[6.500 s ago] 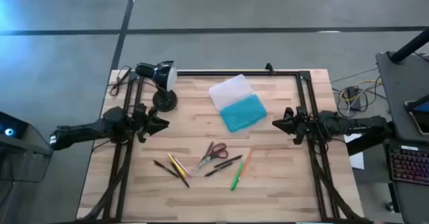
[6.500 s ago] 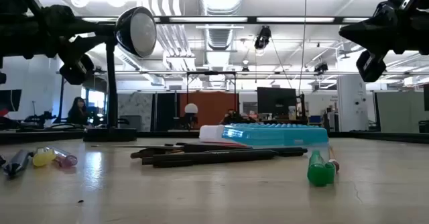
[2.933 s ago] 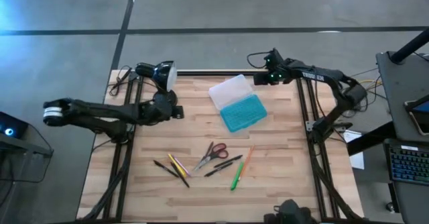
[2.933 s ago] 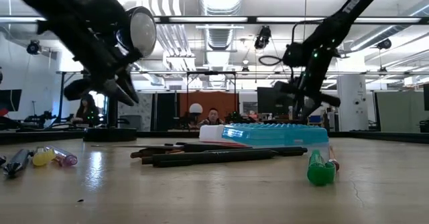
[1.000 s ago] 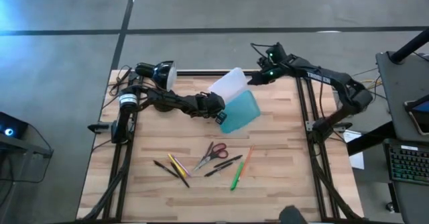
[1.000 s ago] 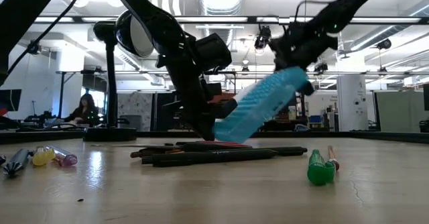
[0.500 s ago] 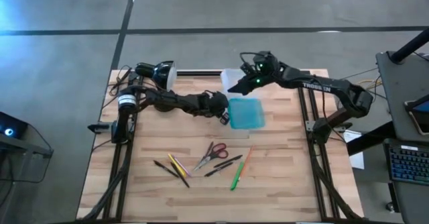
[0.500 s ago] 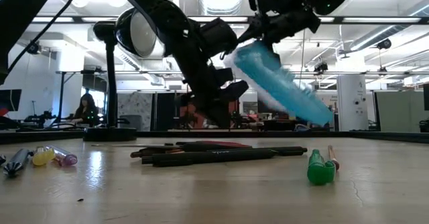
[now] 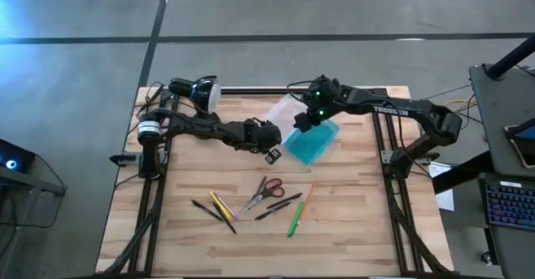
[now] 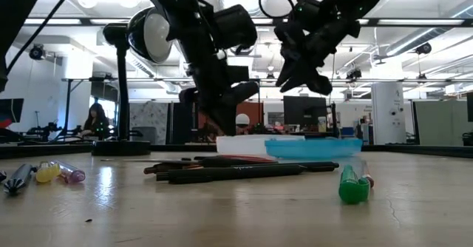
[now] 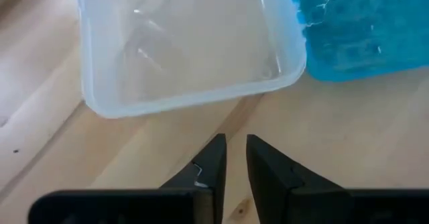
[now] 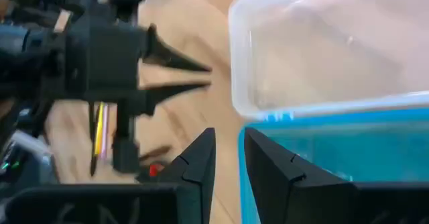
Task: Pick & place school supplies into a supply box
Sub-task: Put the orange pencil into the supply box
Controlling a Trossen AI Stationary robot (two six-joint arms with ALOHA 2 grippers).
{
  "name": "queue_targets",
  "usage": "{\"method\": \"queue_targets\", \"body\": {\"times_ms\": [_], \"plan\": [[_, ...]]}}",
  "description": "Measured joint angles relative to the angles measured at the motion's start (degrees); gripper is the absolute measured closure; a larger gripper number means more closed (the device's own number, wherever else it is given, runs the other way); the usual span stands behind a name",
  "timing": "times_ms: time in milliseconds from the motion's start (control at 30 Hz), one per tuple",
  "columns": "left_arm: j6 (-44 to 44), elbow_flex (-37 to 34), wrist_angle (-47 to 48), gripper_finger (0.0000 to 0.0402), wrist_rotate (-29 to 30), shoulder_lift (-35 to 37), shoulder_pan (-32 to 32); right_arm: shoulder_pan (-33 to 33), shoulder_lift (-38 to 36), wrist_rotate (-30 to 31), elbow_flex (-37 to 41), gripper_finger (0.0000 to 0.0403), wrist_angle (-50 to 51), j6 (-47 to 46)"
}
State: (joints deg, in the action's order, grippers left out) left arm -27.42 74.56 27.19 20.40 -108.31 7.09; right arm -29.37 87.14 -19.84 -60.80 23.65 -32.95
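The supply box (image 9: pixel 306 130) was laid open and flat on the table (image 9: pixel 351 220). The left gripper (image 11: pixel 232 158) was held just short of its clear half, jaws nearly closed on nothing. The right gripper (image 12: pixel 226 158) was poised above the hinge line, jaws likewise narrowly parted and empty.

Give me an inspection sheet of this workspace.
Surface: wooden table, bare at right.
Job's things: supply box lies open and empty, clear half beside teal half; scissors, green marker, pencils and pens lie loose nearer the front.
Clutter: black desk lamp at the back left corner.
Grippers: left claw beside the box; right claw above it; both nearly shut, holding nothing.
Cables: bundle off the table's right side.
Surroundings: open office hall.
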Motion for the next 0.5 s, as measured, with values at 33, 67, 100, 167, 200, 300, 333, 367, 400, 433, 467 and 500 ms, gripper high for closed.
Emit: {"method": "queue_targets", "body": {"times_ms": [33, 67, 100, 167, 200, 300, 333, 367, 400, 433, 467, 500], "plan": [[-0.10, 0.00, 0.73, 0.0359, 0.60, 0.34, -0.42, 0.27, -0.14, 3.75, 0.20, 0.0330, 0.73, 0.26], [-0.24, -0.03, 1.45, 0.0359, 1.33, 0.63, -0.81, 0.35, -0.26, 7.87, 0.20, 0.0330, 1.89, 0.35], [-0.59, -0.04, 1.54, 0.0359, 2.00, 0.86, -1.18, 0.27, -0.52, 10.46, 0.20, 0.0330, 3.48, 0.44], [-1.21, -0.05, 2.65, 0.0359, 3.14, 1.74, -1.77, 0.20, -0.90, 10.02, 0.22, 0.0330, 7.62, 3.95], [-1.36, -0.19, 2.83, 0.0359, 3.29, 1.96, -2.01, 0.23, -0.92, 7.94, 0.16, 0.0330, 10.39, 6.93], [-1.42, -1.04, 2.86, 0.0358, 3.47, 2.67, -2.72, 3.01, -0.96, 7.15, 0.61, 0.0330, 21.64, 11.90], [-1.56, -1.36, 3.08, 0.0358, 3.51, 2.78, -2.93, 4.30, -1.16, 7.93, 0.94, 0.0330, 24.23, 11.92], [-1.81, -1.58, 2.60, 0.0358, 3.57, 2.85, -3.13, 5.59, -1.71, 8.22, 1.32, 0.0330, 26.75, 11.75], [-2.20, -1.95, 2.21, 0.0358, 3.61, 3.00, -3.32, 7.15, -2.29, 8.24, 1.86, 0.0330, 29.21, 10.78], [-2.55, -2.61, 2.41, 0.0358, 3.61, 3.33, -3.55, 8.92, -2.78, 8.28, 2.44, 0.0330, 30.70, 9.11], [-2.71, -3.15, 2.74, 0.0358, 3.59, 3.48, -3.80, 10.64, -3.53, 8.31, 3.16, 0.0330, 30.73, 7.18], [-2.82, -3.59, 1.97, 0.0358, 3.59, 3.50, -4.02, 12.40, -4.37, 8.44, 4.05, 0.0330, 30.48, 5.39]]}}
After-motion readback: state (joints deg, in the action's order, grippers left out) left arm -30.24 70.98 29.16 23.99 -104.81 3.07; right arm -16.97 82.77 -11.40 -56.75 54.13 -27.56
